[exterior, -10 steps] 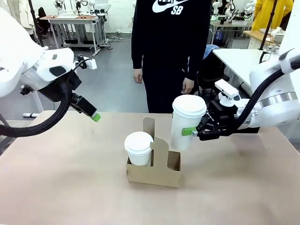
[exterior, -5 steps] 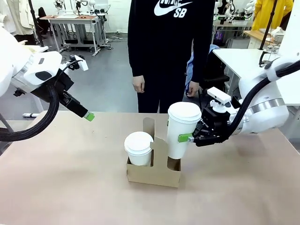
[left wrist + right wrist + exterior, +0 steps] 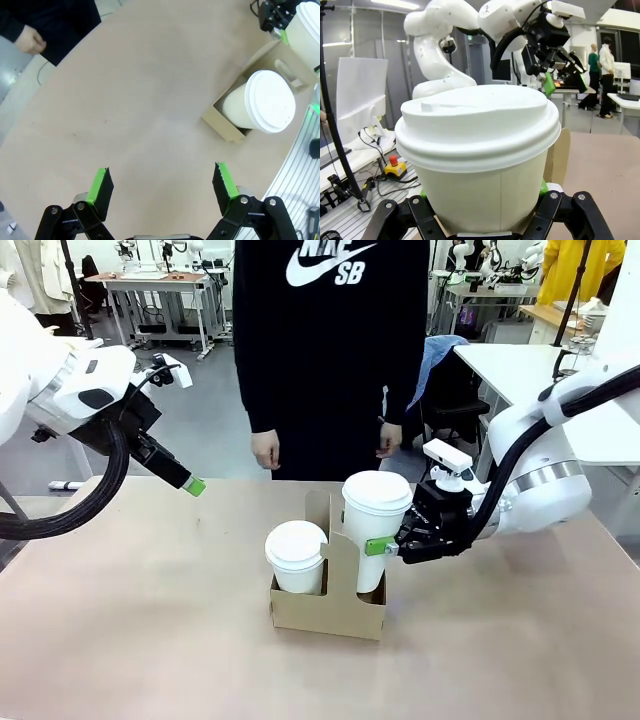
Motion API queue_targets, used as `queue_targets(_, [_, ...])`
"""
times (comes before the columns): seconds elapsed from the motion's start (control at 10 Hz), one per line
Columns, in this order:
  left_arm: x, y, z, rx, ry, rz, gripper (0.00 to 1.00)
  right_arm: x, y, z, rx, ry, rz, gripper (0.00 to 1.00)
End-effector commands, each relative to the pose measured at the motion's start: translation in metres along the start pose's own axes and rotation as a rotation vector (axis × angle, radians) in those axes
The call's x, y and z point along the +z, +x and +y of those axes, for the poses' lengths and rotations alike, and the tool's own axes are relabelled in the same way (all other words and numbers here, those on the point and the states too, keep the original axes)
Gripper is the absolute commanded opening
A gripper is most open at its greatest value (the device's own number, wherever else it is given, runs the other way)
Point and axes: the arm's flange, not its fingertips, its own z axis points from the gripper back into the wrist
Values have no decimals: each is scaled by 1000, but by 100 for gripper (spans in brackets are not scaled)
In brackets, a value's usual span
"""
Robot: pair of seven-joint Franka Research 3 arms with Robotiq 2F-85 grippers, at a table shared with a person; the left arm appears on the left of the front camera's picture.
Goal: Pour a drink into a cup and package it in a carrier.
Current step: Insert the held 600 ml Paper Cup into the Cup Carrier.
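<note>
Right claw [image 3: 380, 544] clamping cup [image 3: 374, 515] in carrier [image 3: 325, 612], left claw [image 3: 162, 184] spread

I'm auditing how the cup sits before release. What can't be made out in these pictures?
- Base of the cup: front view, hidden behind the carrier wall; seated or not, unclear.
- What the cup holds: every view, its lid covers it.
- Right gripper pads: right wrist view, mostly hidden behind the cup.

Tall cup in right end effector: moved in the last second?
Yes. The tall cup, gripped by the right end effector, dropped and shifted picture-left; its base now sits in the right pocket of the carrier.
</note>
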Motion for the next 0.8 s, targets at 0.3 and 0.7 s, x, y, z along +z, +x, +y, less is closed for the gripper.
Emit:
queue_targets(0.3, [1,0,-1,13,1,-7,100,2,-29,-18,11,22,19,80])
queue_targets(0.7, [1,0,-1,13,1,-7,100,2,-60,-20,43,80,66,80])
